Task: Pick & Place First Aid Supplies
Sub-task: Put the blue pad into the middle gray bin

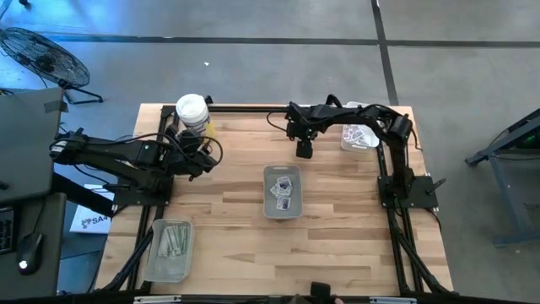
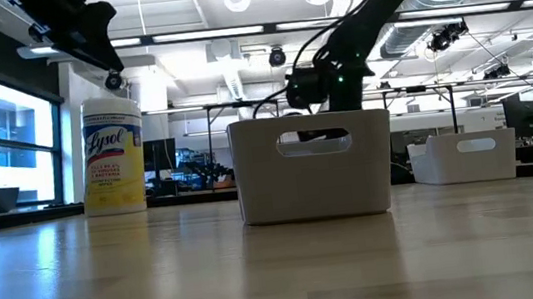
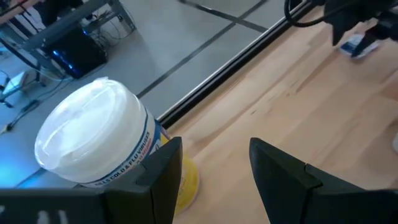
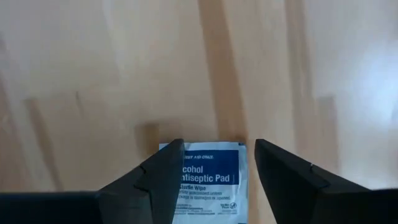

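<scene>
Packets of first aid supplies are seen from above in three opaque trays: a middle tray holding white squarish packets, a far-right tray with more white packets, and a near-left tray with pale strips. The right gripper is held over a packet on the table between the far-right and middle trays, with its fingers half spread; the left gripper waits, also spread, beside the white-lidded tub.

In the low view, the middle tray is shown side-on with the right arm behind it; the packets themselves are hidden.

In the left wrist view, the tub is seen just beside that arm's open fingers, nothing being held.

In the right wrist view, a single antiseptic pad packet lies flat on the wood, directly between the half-open fingers, not yet gripped. The packet is judged light, thin, flexible and somewhat slick; being flat against the table, it would best be pinched across its two opposite edges, so that it buckles upward slightly.
</scene>
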Robot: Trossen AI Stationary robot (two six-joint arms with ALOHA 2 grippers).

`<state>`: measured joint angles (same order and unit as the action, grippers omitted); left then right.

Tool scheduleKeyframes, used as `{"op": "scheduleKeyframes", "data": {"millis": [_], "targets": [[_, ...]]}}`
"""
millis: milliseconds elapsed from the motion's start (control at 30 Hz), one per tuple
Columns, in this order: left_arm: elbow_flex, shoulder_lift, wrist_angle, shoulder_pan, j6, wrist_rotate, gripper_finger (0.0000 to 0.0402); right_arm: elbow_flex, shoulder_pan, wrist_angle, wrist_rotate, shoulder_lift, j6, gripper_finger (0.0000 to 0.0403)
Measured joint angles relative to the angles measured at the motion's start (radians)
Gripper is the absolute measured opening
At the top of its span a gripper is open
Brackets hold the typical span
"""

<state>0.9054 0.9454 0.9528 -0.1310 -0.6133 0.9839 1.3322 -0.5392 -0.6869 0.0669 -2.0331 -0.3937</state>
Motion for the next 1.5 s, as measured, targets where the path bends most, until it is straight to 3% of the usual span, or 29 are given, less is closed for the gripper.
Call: {"op": "scheduleKeyframes", "data": {"millis": [333,633,967,1300,1500], "targets": [[0.0,0.002,-0.008,0.0,0.006,0.022,0.0184,-0.011,0.003,-0.213,0.003,0.067,0.045,0.0195],[0.0,0.002,-0.008,0.0,0.006,-0.005,0.0184,-0.007,-0.039,-0.175,0.002,0.154,0.08,0.0195],[0.0,0.002,-0.008,0.0,0.006,-0.091,0.0184,-0.008,-0.067,-0.187,0.012,0.091,0.076,0.019],[0.0,0.002,-0.008,0.0,0.006,-0.147,0.0184,-0.007,-0.068,-0.215,-0.002,0.043,0.094,0.0133],[0.0,0.002,-0.008,0.0,0.006,-0.167,0.0184,-0.003,-0.066,-0.235,-0.019,0.02,0.103,0.0124]]}}
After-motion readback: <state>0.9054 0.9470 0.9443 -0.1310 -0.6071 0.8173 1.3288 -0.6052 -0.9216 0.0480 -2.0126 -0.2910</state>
